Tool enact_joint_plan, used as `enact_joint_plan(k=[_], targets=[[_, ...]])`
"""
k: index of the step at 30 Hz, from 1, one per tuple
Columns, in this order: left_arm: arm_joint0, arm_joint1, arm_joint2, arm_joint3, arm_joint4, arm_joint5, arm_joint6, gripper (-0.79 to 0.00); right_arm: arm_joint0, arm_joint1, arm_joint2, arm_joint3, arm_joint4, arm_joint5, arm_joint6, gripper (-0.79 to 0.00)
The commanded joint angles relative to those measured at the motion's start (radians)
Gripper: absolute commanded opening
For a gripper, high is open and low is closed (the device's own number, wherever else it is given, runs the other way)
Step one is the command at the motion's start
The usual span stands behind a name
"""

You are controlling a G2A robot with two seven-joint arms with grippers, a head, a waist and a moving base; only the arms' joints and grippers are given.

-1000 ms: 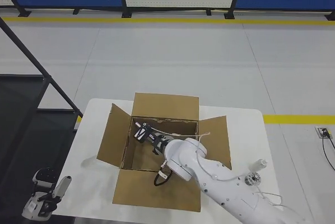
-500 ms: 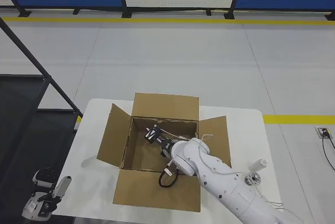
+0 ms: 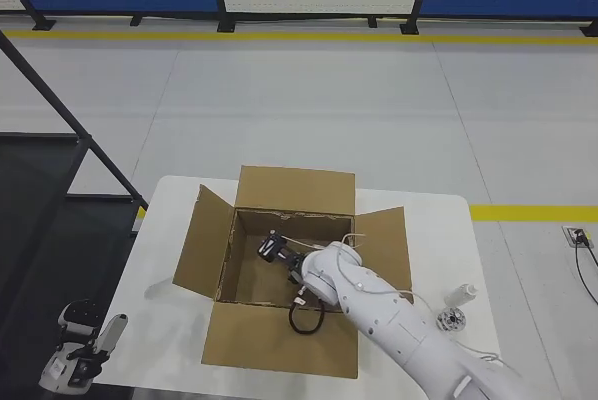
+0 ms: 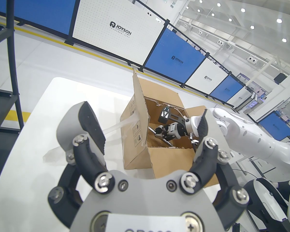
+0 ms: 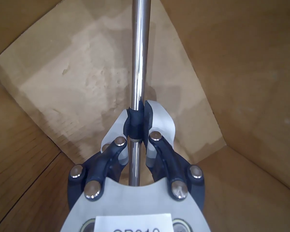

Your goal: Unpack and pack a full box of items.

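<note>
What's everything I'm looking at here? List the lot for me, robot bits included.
table: one, white, on the pale floor
cardboard box: one, brown, flaps open, on the table
metal rod: one, silver, inside the cardboard box
tape strip: one, clear, hanging off a box flap
small bottle: one, white, on the table beside the box
round object: one, grey, next to the small bottle; too small to identify
frame: one, black, beside the table
right pincer: one, black fingers, shut on the metal rod inside the box
left pincer: one, black pads, open and empty, held back from the box
</note>
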Motion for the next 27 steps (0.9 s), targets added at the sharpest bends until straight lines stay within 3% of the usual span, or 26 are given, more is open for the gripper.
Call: enact_joint_plan(k=[1, 5, 9, 11, 20, 27], targets=[[0.0, 0.0, 0.0, 0.0, 0.0, 0.0, 0.0, 0.0, 0.011, -0.014, -0.006, 0.037, 0.005, -0.007, -0.002, -0.785], [0.0, 0.0, 0.0, 0.0, 0.0, 0.0, 0.0, 0.0, 0.025, -0.038, -0.012, 0.092, 0.015, -0.018, -0.012, -0.785], [0.0, 0.0, 0.0, 0.0, 0.0, 0.0, 0.0, 0.0, 0.033, -0.056, -0.013, 0.129, 0.022, -0.025, -0.022, -0.508], [0.0, 0.0, 0.0, 0.0, 0.0, 0.0, 0.0, 0.0, 0.038, -0.062, -0.012, 0.143, 0.022, -0.028, -0.026, -0.456], [0.0, 0.0, 0.0, 0.0, 0.0, 0.0, 0.0, 0.0, 0.025, -0.062, 0.008, 0.1, -0.014, -0.013, -0.052, -0.431], [0.0, 0.0, 0.0, 0.0, 0.0, 0.0, 0.0, 0.0, -0.065, -0.009, 0.07, -0.162, -0.114, 0.072, -0.013, -0.459]])
